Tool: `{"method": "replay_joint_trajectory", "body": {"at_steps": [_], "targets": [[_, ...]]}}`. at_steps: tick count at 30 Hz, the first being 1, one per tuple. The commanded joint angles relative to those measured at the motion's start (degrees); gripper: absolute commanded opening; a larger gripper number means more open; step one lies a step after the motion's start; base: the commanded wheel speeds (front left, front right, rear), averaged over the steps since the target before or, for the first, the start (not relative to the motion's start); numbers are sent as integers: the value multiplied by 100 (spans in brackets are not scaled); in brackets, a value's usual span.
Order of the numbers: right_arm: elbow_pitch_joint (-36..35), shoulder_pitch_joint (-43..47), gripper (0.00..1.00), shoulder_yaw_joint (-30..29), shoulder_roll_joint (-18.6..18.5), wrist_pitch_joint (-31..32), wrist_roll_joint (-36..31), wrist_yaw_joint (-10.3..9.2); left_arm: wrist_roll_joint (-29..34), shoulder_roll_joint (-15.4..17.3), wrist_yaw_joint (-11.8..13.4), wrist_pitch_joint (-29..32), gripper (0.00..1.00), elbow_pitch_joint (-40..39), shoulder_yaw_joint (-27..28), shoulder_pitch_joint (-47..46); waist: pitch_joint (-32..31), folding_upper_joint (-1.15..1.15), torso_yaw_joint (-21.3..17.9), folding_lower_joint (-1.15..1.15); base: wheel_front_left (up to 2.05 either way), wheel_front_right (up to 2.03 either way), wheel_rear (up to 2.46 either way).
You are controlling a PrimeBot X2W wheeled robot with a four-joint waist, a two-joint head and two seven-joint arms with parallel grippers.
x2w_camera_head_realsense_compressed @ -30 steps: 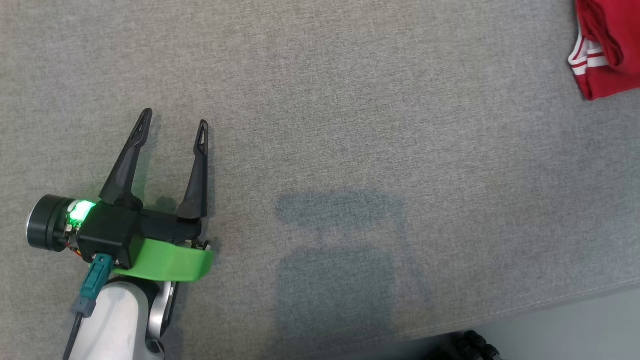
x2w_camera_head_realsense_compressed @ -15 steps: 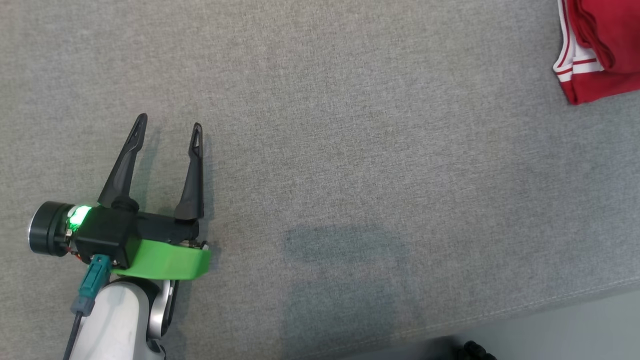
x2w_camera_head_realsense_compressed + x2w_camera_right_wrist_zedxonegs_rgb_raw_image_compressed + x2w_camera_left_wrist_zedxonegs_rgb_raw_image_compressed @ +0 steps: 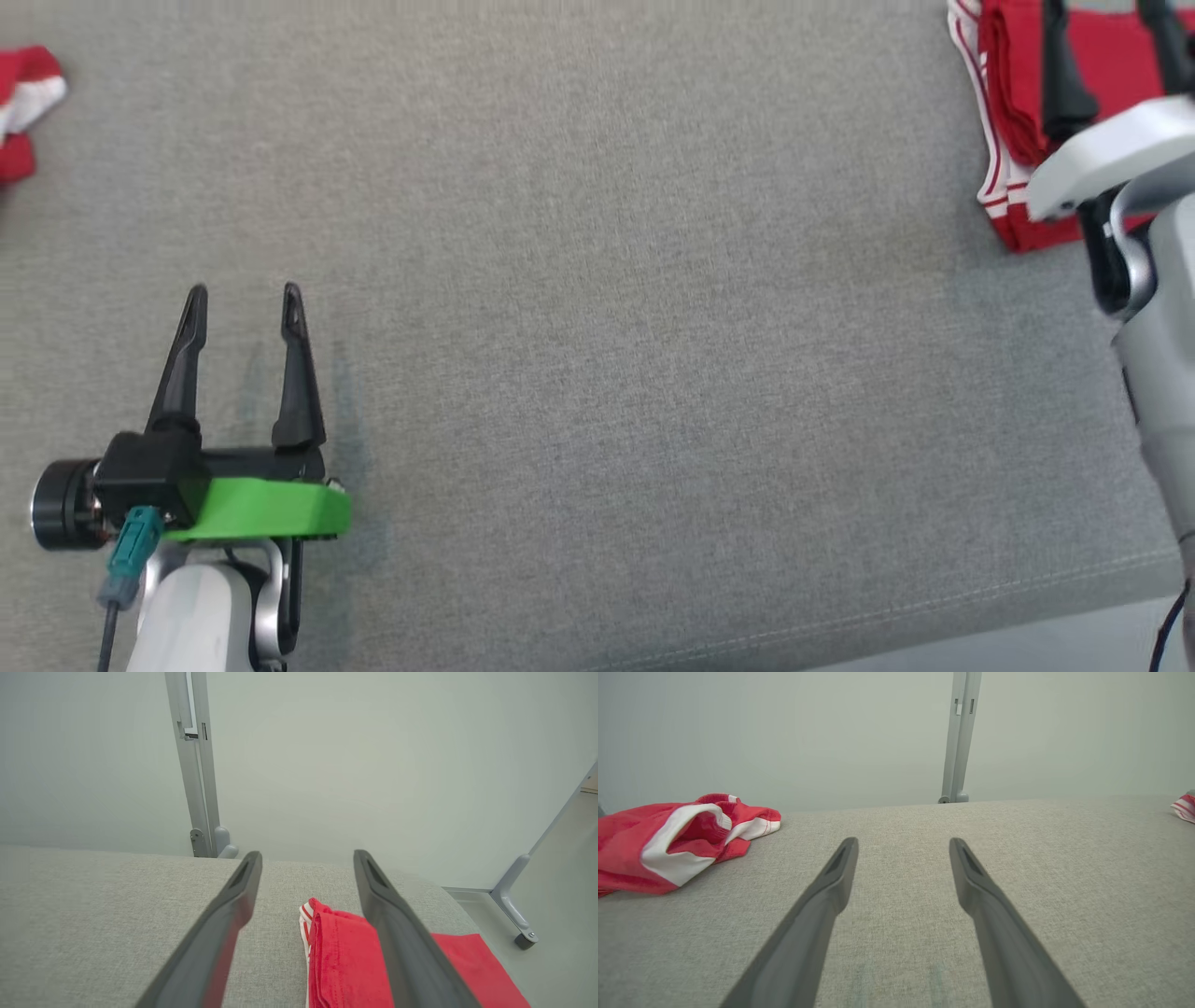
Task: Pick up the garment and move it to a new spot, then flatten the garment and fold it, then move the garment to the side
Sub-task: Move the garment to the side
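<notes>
A folded red garment (image 3: 1013, 103) with white stripes along its edge lies at the far right of the grey fabric surface (image 3: 607, 327). My right gripper (image 3: 1108, 23) is moving over it, open. In the right wrist view the folded garment (image 3: 341, 961) lies below the right gripper (image 3: 307, 856), partly under its right finger, with nothing held between the fingers. My left gripper (image 3: 243, 294) is moving, open, at the lower left, empty, as the left wrist view (image 3: 903, 843) also shows. A crumpled red and white garment (image 3: 668, 844) lies to its far left (image 3: 19, 107).
The surface's front edge (image 3: 934, 602) runs along the lower right, with pale floor beyond. A grey metal post (image 3: 959, 737) stands behind the surface's far edge against a pale wall. A wheeled frame leg (image 3: 518, 905) stands on the floor off the right end.
The head camera has moved, so the whole picture has shifted. My right arm has come into view over the folded garment, and the crumpled garment now shows at the far left.
</notes>
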Motion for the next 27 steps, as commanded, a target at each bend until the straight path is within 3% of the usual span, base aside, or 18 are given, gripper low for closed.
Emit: {"method": "replay_joint_trajectory", "body": {"at_steps": [1, 13, 27], "targets": [[-83, 174, 100, 2, 8, -17, 55, -10, -50, -6, 44, -35, 100, 49, 40, 97, -527, 33, 174, 0, 0, 0, 0], [-1399, 2081, 100, -16, 809, -18, -130, -10, -232, -185, 144, -115, 100, 504, 442, 846, -1510, 33, 347, 0, 0, 0, 0], [-2639, 3831, 100, -328, 1591, 112, -327, -10, -256, -454, 30, -113, 100, 547, 497, 1523, -1985, 33, 508, 0, 0, 0, 0]]}}
